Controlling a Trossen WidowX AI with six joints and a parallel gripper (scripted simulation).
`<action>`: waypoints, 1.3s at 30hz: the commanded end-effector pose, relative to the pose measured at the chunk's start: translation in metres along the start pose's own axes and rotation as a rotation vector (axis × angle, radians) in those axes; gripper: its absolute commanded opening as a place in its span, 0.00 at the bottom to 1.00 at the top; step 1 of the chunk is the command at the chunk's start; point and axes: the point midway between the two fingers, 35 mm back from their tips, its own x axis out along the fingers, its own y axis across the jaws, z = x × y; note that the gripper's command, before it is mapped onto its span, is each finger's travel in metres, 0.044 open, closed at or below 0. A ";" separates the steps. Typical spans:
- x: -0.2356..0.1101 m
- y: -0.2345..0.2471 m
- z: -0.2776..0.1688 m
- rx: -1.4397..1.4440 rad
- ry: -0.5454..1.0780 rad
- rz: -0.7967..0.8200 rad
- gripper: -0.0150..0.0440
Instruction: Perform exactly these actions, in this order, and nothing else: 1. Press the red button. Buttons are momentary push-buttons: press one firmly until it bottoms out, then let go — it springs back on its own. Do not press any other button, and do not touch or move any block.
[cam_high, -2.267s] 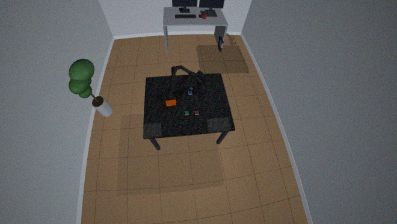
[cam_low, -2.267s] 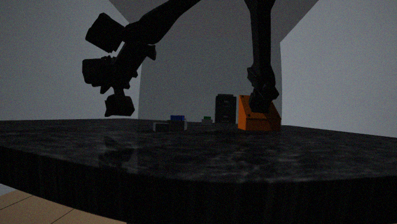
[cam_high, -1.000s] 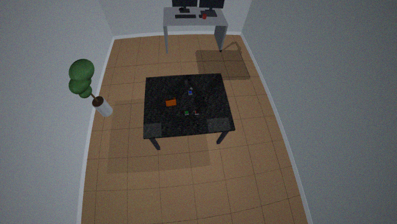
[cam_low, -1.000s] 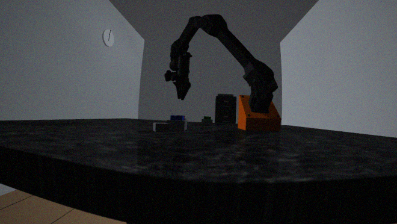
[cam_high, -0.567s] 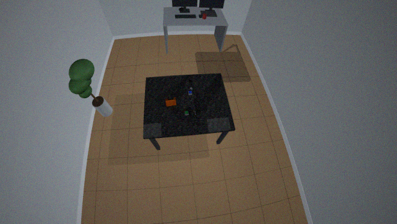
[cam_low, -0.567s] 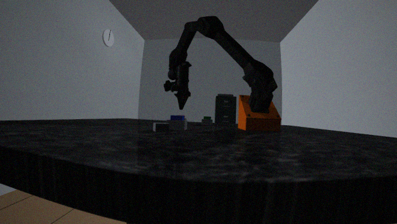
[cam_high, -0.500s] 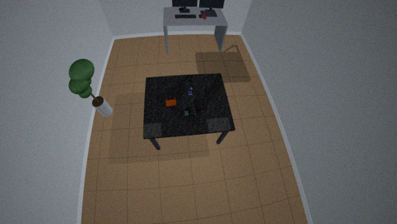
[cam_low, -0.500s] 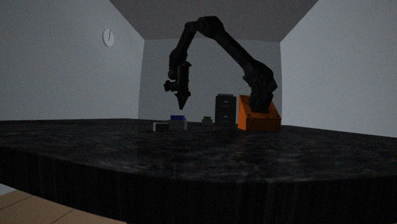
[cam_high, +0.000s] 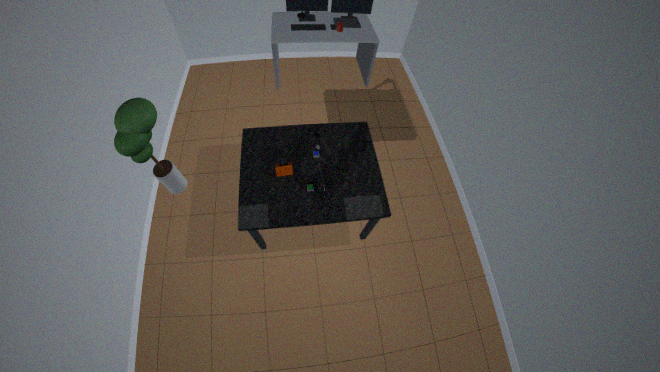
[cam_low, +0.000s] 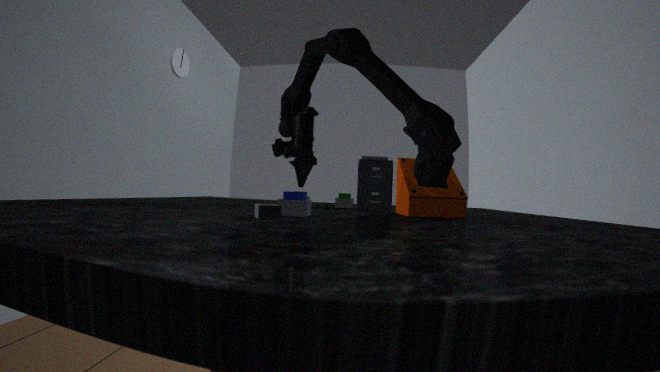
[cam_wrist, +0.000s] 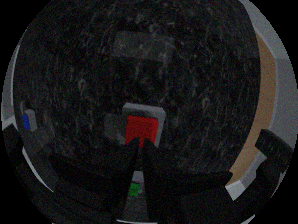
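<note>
Wrist view, from left to right. At the left edge of the frame sits a small blue button (cam_wrist: 27, 120) on a pale housing, well away from the work. Near the middle, slightly low, lies the red button (cam_wrist: 140, 127): a flat red square cap set in a light grey housing on the dark speckled table (cam_wrist: 186, 50). Just below it, the gripper (cam_wrist: 140, 144) points at the cap, its two dark fingers pinched together into one narrow wedge with nothing between them. A green button (cam_wrist: 135, 189) shows further down, near the bottom of the frame, partly hidden behind the fingers. At the right edge a strip of tan floor (cam_wrist: 268, 96) curves past the table.

In the exterior view the gripper hangs tip down above the table, not touching anything.

The red cap looks rigid and smooth, and probably springy under load. It needs no grasp: the closed fingertips should come straight down on the middle of the cap, since an off-centre push could slide off onto the housing.
</note>
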 end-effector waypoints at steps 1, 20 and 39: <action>0.007 0.001 0.000 0.004 -0.002 0.003 0.29; 0.021 0.001 0.000 0.004 -0.002 0.004 0.29; -0.024 0.026 0.010 0.008 -0.002 -0.007 0.42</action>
